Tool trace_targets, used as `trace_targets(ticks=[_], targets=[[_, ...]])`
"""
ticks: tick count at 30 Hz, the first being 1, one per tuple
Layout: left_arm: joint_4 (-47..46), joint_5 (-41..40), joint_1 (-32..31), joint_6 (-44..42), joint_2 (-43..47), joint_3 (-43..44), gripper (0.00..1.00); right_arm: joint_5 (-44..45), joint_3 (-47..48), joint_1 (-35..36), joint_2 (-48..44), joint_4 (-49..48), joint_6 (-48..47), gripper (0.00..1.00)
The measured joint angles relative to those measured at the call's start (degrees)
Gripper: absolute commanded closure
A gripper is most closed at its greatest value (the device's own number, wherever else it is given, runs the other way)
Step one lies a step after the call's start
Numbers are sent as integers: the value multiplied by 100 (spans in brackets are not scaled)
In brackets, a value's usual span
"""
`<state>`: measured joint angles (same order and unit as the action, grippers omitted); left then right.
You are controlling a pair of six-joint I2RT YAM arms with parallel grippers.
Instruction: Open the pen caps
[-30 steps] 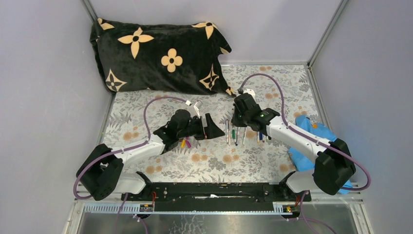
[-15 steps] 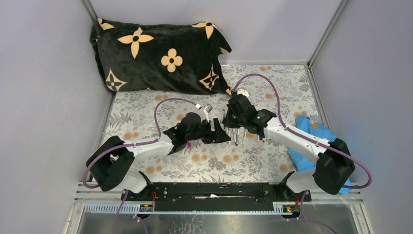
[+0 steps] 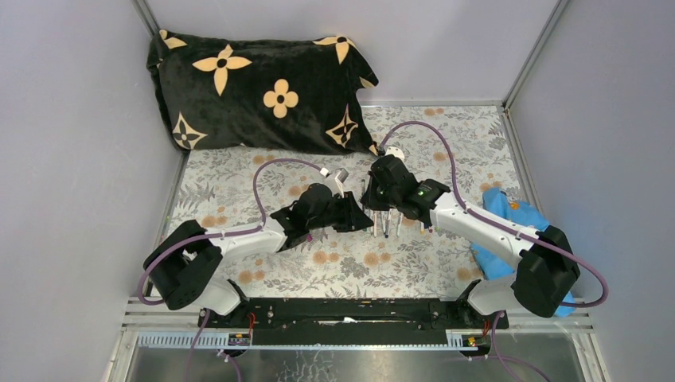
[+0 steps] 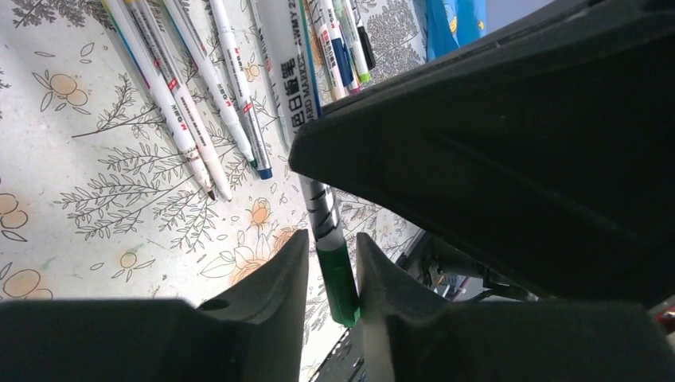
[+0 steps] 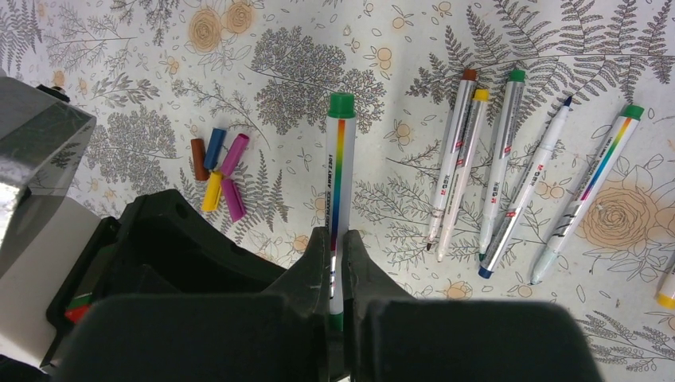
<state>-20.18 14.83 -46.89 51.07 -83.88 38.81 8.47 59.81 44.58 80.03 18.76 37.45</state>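
Green plastic cap sits inside left claw, clamp unclear, right claw pinching its rainbow-striped pen; five loose coloured caps already off.

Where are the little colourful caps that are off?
In the right wrist view, the five little loose plastic caps lie together on the floral cloth, left of the green-capped rainbow-striped pen.

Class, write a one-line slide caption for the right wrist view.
Right gripper clamps a green-capped pen; five loose caps and more pens lie nearby.
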Motion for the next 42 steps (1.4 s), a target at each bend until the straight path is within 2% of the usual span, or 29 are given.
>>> trace_targets(ticks=[5,10,13,15,23,25,26,27,28,34,42], targets=[[46,-98,-2,57,-20,-2,100,24,0,0,11,-33,31,100],[33,-125,-7,76,-35,0,100,81,-15,2,24,-98,50,98],[33,-131,-4,83,-35,-7,100,87,-55,4,24,-151,55,82],[44,-129,-7,83,-35,-7,100,85,-85,7,22,-197,66,78],[20,94,-48,81,-33,-7,100,85,-214,11,17,-313,57,73],[20,129,-63,81,-33,-7,100,85,-225,11,20,-317,57,76],[22,144,-66,81,-33,-4,100,87,-227,11,22,-315,57,82],[22,146,-70,81,-33,-4,100,90,-227,11,22,-315,57,94],[24,146,-70,83,-33,-4,100,94,-227,11,24,-310,63,100],[44,33,-92,142,-7,-9,100,146,-227,11,37,-330,109,100],[-155,-802,-444,584,332,-420,100,153,-114,125,142,-313,-9,100]])
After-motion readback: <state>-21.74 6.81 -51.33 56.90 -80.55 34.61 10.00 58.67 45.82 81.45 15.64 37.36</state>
